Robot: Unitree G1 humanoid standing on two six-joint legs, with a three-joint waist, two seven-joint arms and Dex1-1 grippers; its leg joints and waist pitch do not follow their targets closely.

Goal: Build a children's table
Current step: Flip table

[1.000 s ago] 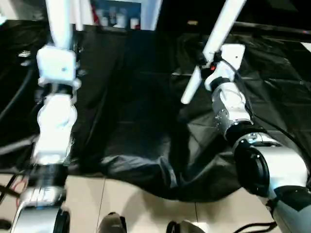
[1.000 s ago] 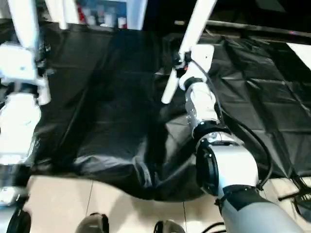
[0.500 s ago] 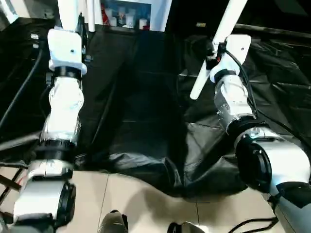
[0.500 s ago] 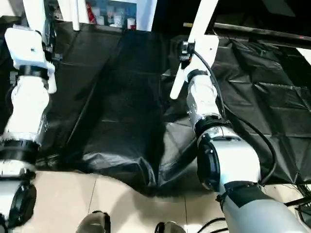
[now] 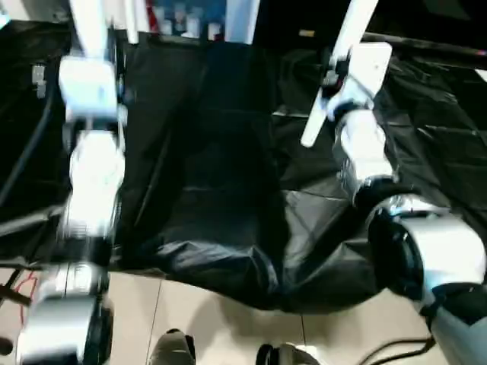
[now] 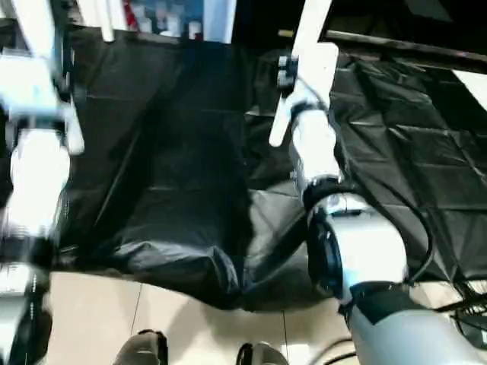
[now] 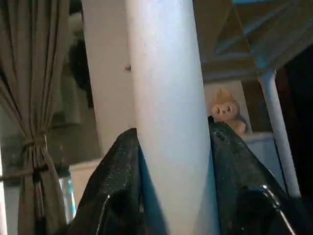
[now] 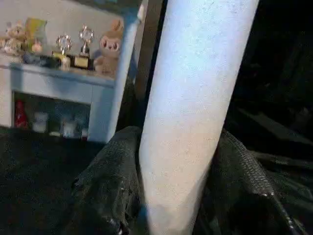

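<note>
Leg [image 8: 195,98] between right hand [image 8: 171,196] fingers

No writing, label, brand or number can be read anywhere here, whether on the arms, the white tubes, the black sheet or the shelf.

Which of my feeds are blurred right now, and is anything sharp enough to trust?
Left eye view: the left arm is motion-smeared; the right arm is a little softer too. Right eye view: same smear on the left arm, while the black sheet reads clearly, with soft sheen on its folds. Left wrist view: the leg is close, steady and evenly lit. Right wrist view: its leg looks sharp, the background partly dark.
</note>
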